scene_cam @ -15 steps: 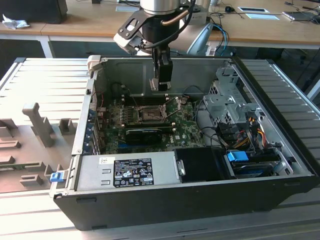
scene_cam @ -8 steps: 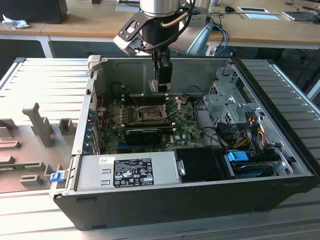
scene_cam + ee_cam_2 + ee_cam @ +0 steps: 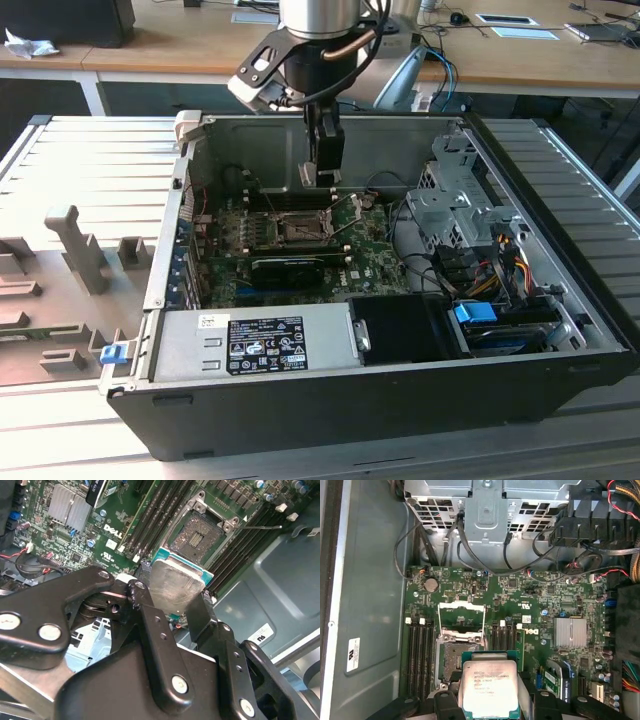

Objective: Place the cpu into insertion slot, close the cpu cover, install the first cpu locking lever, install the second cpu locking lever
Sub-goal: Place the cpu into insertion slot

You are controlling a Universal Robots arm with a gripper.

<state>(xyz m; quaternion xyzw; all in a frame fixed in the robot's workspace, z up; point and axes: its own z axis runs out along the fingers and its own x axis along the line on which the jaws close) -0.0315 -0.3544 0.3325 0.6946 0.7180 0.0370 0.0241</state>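
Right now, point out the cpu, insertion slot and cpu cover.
cpu [image 3: 489, 687]: first wrist view, middle of its metal face.
insertion slot [image 3: 196, 536]: second wrist view, dark contact field at centre.
cpu cover [image 3: 461, 606]: first wrist view, frame bar farthest from the cpu.

The claw [image 3: 492, 704] is holding the cpu [image 3: 490, 686] over the insertion slot's [image 3: 454, 659] edge; the cpu cover [image 3: 461, 606] is standing open.

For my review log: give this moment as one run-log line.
jaws: shut on cpu | cpu: held in air near insertion slot, not seated | cpu cover: open
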